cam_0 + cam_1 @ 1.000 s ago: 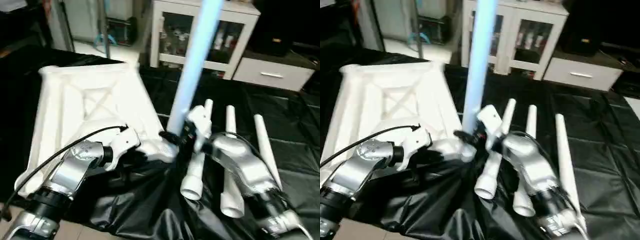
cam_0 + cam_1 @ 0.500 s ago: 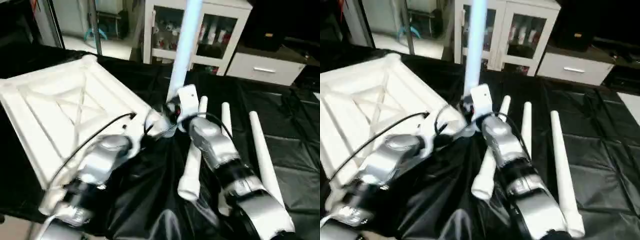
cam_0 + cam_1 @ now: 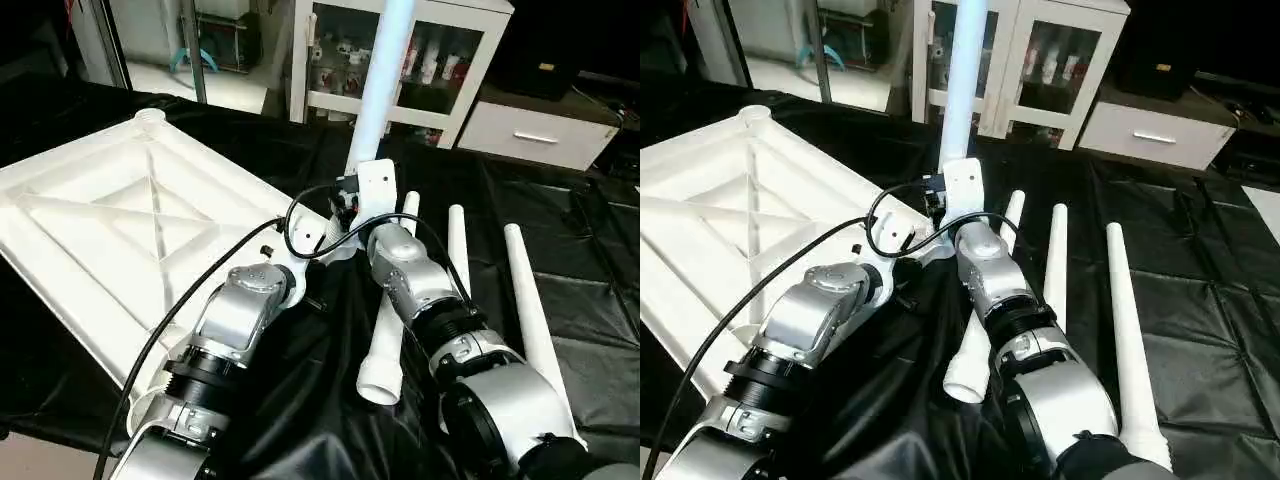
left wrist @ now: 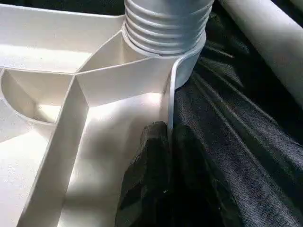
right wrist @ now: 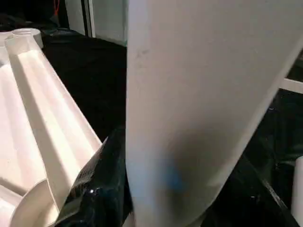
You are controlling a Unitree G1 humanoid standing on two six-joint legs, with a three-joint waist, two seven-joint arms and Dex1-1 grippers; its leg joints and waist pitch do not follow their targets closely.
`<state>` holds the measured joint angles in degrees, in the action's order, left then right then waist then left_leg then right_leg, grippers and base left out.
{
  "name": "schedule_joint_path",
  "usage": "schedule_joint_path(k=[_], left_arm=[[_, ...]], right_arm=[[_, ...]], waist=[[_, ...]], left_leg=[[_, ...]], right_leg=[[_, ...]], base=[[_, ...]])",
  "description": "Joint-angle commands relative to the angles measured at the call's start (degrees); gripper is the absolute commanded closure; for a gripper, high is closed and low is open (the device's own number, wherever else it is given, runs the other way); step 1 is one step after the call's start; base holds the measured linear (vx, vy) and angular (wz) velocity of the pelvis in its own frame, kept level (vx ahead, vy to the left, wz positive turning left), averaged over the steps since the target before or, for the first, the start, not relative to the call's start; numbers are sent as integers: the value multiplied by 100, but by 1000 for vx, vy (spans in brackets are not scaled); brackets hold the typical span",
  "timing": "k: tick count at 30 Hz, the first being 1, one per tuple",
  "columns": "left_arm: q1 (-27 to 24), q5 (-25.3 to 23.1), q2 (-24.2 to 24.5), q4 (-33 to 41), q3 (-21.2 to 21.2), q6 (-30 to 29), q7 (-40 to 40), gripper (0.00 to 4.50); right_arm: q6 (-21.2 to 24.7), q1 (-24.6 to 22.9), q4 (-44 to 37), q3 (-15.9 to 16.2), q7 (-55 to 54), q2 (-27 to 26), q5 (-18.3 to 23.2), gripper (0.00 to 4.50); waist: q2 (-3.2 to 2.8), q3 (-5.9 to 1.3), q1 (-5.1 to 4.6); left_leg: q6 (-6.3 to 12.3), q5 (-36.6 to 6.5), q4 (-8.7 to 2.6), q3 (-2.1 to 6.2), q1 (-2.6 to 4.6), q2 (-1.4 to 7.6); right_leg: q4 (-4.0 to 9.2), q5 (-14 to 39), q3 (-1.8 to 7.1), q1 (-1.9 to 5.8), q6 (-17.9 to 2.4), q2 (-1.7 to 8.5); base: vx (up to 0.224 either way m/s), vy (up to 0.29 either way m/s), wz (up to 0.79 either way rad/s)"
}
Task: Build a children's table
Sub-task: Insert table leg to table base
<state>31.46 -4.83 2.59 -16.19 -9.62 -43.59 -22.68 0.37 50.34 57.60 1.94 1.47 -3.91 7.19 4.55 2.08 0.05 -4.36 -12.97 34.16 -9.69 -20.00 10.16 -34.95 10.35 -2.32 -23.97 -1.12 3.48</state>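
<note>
Left gripper point(image 4: 165, 156) pinched shut on the rim of the white plastic X-ribbed tabletop point(image 3: 130, 215). Right gripper point(image 3: 355, 205) half-open, clamped around the upright tapered white tube leg point(image 3: 382, 75) at the corner socket point(image 4: 165, 23).

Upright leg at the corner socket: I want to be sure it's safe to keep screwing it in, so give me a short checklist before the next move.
1. Upright leg standing in the corner socket: ok.
2. Threads fully seated: not ok, several ridges show.
3. Left gripper pinching the tabletop rim beside the socket: ok.
4. Right gripper at the leg's base, firm grip: cannot tell.
5. Three spare legs lying apart on the black sheet: ok.
</note>
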Motion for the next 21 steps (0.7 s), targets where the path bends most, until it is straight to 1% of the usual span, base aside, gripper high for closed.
schedule_joint_path(k=[1, 2, 3, 4, 5, 6, 7, 8, 9, 10, 11, 12, 13, 15, 17, 18, 19, 20, 21], left_arm=[[111, 226, -109, 430, 12, 51, -69, 450], [100, 233, -93, 443, 10, 42, -75, 450], [94, 238, -82, 449, 9, 40, -81, 450], [83, 243, -59, 460, 1, 38, -100, 450], [72, 247, -43, 473, -5, 35, -116, 450], [56, 250, -25, 484, -10, 38, -133, 450], [40, 252, -8, 496, -16, 38, -148, 450], [29, 255, 9, 504, -25, 38, -175, 450], [14, 259, 22, 515, -30, 40, -196, 450], [-9, 262, 56, 526, -38, 62, -235, 450], [-18, 264, 70, 533, -41, 67, -249, 450], [-21, 261, 91, 527, -47, 83, -268, 450], [-20, 257, 121, 517, -61, 102, -292, 450], [-24, 257, 144, 516, -69, 110, -312, 450], [-24, 260, 155, 512, -66, 115, -321, 450], [-29, 275, 209, 522, -84, 109, -369, 450], [-29, 275, 209, 522, -84, 109, -369, 450], [-44, 278, 284, 542, -135, 107, -466, 450], [-48, 279, 297, 548, -145, 105, -486, 450]], right_arm=[[243, -234, 642, -107, 66, 8, 48, 266], [188, -213, 641, -163, 160, 4, 92, 231], [157, -194, 638, -158, 177, 23, 63, 210], [119, -173, 635, -179, 247, 38, 68, 194], [99, -156, 627, -190, 322, 50, 74, 188], [73, -139, 603, -179, 417, 74, 65, 188], [53, -129, 574, -173, 501, 90, 65, 179], [52, -119, 533, -180, 612, 107, 78, 170], [80, -112, 480, -187, 742, 125, 101, 158], [174, -121, 339, -163, 1105, 168, 138, 151], [191, -128, 294, -149, 1209, 180, 136, 145], [236, -156, 165, -136, 1416, 208, 180, 138], [308, -195, -16, -137, 1666, 245, 252, 138], [366, -235, -168, -147, 1813, 272, 315, 114], [416, -270, -291, -147, 1941, 297, 370, 106], [638, -422, -767, -91, 2431, 427, 552, 101], [638, -422, -767, -91, 2431, 427, 552, 94], [851, -589, -1236, -11, 2805, 598, 681, 71], [885, -619, -1321, 3, 2868, 633, 701, 65]], waist=[[-38, -262, 66], [-39, -262, 65], [-38, -267, 67], [-51, -269, 64], [-59, -279, 66], [-60, -297, 93], [-32, -334, 99], [-33, -322, 106], [-45, -306, 105], [-43, -302, 106], [-53, -305, 111], [-45, -296, 110], [-46, -295, 120], [-60, -295, 119], [-54, -295, 125], [-91, -288, 145], [-74, -305, 154], [-55, -304, 157], [-54, -301, 195]], left_leg=[[267, -731, -426, 49, -36, 249], [279, -737, -427, 48, -37, 249], [297, -712, -423, 51, -37, 251], [317, -681, -423, 51, -29, 256], [330, -645, -411, 45, -14, 256], [368, -475, -391, 30, -22, 250], [473, -120, -358, 28, -35, 242], [552, 10, -363, 29, -46, 237], [688, 44, -354, 21, -45, 240], [768, -3, -348, 14, -43, 243], [789, -10, -346, 21, -44, 250], [830, -58, -346, 17, -48, 256], [830, -84, -349, 22, -42, 269], [805, -81, -350, 28, -31, 283], [800, -31, -344, 25, -31, 278], [814, 2, -344, 29, -24, 277], [853, 91, -330, 28, -13, 291], [895, 150, -327, 27, -22, 274], [940, 215, -318, 27, -27, 281]], right_leg=[[372, 768, 244, 306, -1131, 434], [371, 765, 242, 305, -1139, 435], [363, 727, 241, 312, -1158, 434], [357, 667, 240, 307, -1189, 430], [348, 600, 238, 302, -1233, 430], [321, 360, 243, 310, -1332, 435], [240, -182, 247, 357, -1418, 426], [230, -371, 242, 359, -1474, 418], [237, -452, 235, 346, -1540, 422], [246, -407, 235, 357, -1595, 428], [242, -378, 235, 364, -1615, 438], [258, -276, 236, 364, -1642, 442], [265, -166, 237, 365, -1646, 454], [266, -86, 230, 354, -1685, 453], [259, -127, 234, 365, -1706, 451], [257, -187, 234, 371, -1714, 447], [232, -341, 235, 368, -1738, 447], [232, -414, 230, 382, -1747, 423], [225, -459, 236, 388, -1753, 445]], base=[[0, 0, 0], [0, 0, 0], [0, 0, 0], [0, 0, 0], [0, 0, 0], [0, 0, 0], [0, 0, 0], [0, 0, 0], [0, 0, 0], [0, 0, 0], [0, 0, 0], [0, 0, 0], [0, 0, 0], [0, 0, 0], [0, 0, 0], [0, 0, 0], [0, 0, 0], [0, 0, 0], [0, 0, 0]])
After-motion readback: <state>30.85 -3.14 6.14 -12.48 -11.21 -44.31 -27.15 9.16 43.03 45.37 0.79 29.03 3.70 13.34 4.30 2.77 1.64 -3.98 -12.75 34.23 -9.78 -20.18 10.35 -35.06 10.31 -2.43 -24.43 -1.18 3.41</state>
